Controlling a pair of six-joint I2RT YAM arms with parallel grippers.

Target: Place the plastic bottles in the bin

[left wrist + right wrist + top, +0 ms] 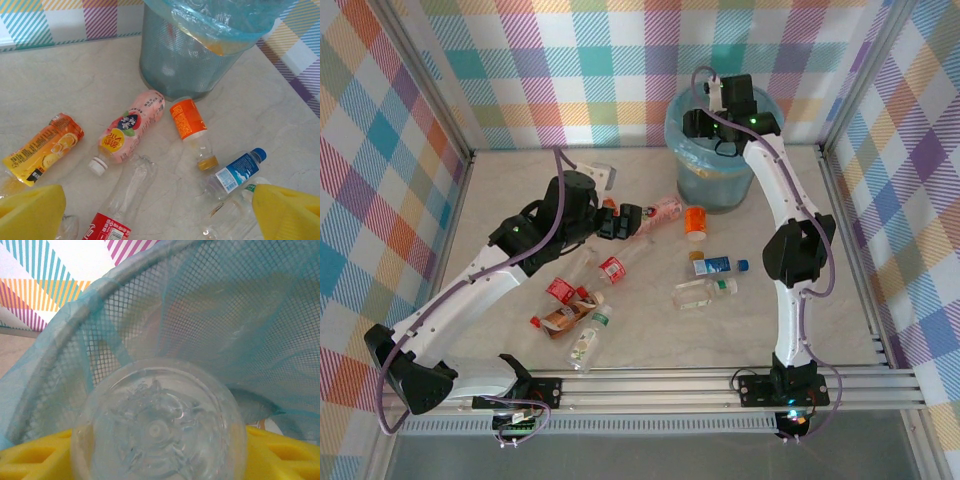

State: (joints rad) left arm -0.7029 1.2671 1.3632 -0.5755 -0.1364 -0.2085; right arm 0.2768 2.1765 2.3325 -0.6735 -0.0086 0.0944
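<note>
My right gripper (718, 135) hangs over the bin (712, 188), a grey-blue mesh bucket lined with a light blue bag. In the right wrist view its yellow pads (35, 457) press both sides of a clear plastic bottle (157, 420), seen base-on above the bin's inside wall (210, 315). My left gripper (620, 222) hovers open over the loose bottles. Below its yellow fingers (30, 212) lie a pink-labelled bottle (131, 127), an orange-labelled one (189, 120), a blue-labelled one (237, 172) and a clear red-labelled one (120, 200). Nothing is between its fingers.
More bottles lie near the table's front left: a red-labelled one (560, 290), a brown one (565, 318) and a green-labelled one (585, 345). A clear bottle (705, 293) lies mid-table. An orange-yellow bottle (45, 147) lies left of the pink one. Checked walls enclose the table.
</note>
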